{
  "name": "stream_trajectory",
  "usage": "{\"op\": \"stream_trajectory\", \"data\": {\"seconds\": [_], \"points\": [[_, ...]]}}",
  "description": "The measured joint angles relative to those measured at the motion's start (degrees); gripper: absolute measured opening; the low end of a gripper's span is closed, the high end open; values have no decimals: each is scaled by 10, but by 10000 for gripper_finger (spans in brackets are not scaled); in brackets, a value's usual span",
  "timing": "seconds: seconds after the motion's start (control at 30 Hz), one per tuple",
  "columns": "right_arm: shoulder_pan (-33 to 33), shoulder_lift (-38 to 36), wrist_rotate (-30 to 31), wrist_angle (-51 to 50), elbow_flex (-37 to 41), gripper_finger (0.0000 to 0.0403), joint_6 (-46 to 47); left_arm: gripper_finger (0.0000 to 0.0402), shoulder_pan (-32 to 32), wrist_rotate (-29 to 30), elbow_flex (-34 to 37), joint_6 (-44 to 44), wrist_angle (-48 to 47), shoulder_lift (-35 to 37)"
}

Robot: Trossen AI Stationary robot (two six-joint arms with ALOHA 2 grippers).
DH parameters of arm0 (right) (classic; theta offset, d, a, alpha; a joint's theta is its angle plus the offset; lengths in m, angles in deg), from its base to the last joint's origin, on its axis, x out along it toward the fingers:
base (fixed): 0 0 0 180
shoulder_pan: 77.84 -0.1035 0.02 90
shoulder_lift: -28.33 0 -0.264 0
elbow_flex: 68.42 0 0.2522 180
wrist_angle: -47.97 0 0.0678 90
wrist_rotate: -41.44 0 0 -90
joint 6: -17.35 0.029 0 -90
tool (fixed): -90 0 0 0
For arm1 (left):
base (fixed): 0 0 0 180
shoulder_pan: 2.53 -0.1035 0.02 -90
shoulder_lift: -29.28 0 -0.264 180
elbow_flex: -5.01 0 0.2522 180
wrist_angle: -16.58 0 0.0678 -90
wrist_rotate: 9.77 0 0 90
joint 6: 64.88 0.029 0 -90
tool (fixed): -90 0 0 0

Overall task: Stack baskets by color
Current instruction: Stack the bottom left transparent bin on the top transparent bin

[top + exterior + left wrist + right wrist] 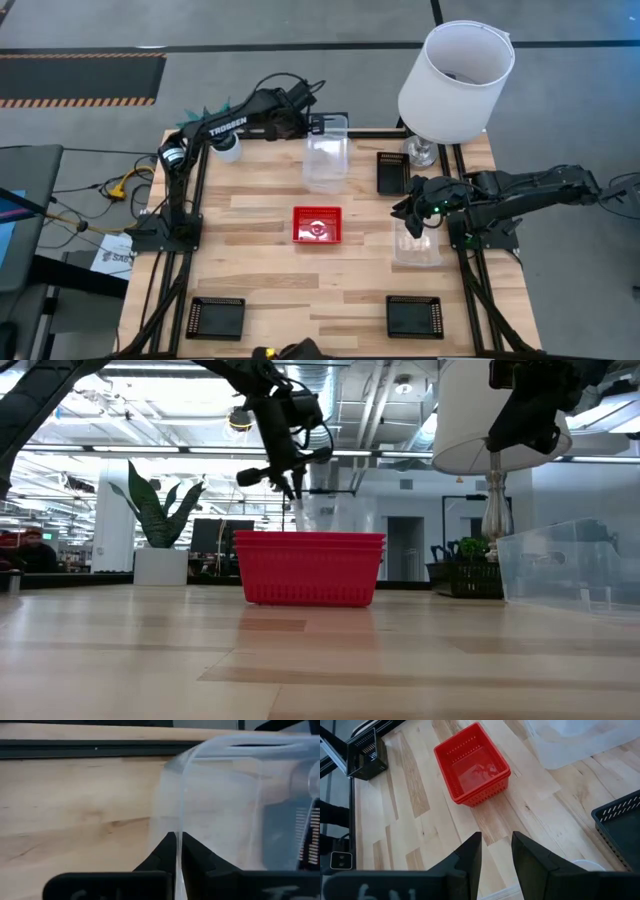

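Observation:
My left gripper (322, 126) is at the table's far middle, shut on a clear basket (326, 162), which also fills the left wrist view (235, 800). A red basket stack (318, 224) sits at the table's centre, bottom down, and shows too in the low view (310, 567) and the right wrist view (472, 765). Three black baskets stand apart: far right (391, 171), near left (216, 317), near right (415, 316). My right gripper (415, 208) hovers open (495, 851) over a second clear basket (416, 246) at the right edge. My left gripper pinches the clear basket's thin wall at its rim (178, 851) between its two fingers, one inside the basket and one outside. The fingers slant down from the far side. The basket hangs tilted below them; whether its near end still rests on the table, I cannot tell.
A white lampshade (456, 80) on a glass foot stands at the far right corner, beside the far black basket. A small potted plant (226, 146) sits at the far left under my left arm. Bare wood lies around the red stack.

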Motion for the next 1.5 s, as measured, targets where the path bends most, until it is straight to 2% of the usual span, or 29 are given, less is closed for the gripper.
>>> {"op": "stream_trajectory", "data": {"seconds": [0.27,0.47,0.77,1.0,1.2,1.3,1.5], "points": [[0,0,0,0,0,129,-1,0,-1,-20,0,41,-12,0],[0,0,0,0,0,129,-1,0,-1,-14,0,65,-29,0],[0,0,0,0,0,129,4,0,5,36,0,79,-79,0],[0,0,0,-1,0,129,5,0,4,60,5,37,-113,0],[0,0,0,-1,0,129,5,0,1,50,5,15,-123,-8],[0,0,0,-2,0,129,5,0,-6,18,6,15,-151,-25],[-1,0,0,-11,0,129,4,0,2,-9,6,12,-121,-54]]}}
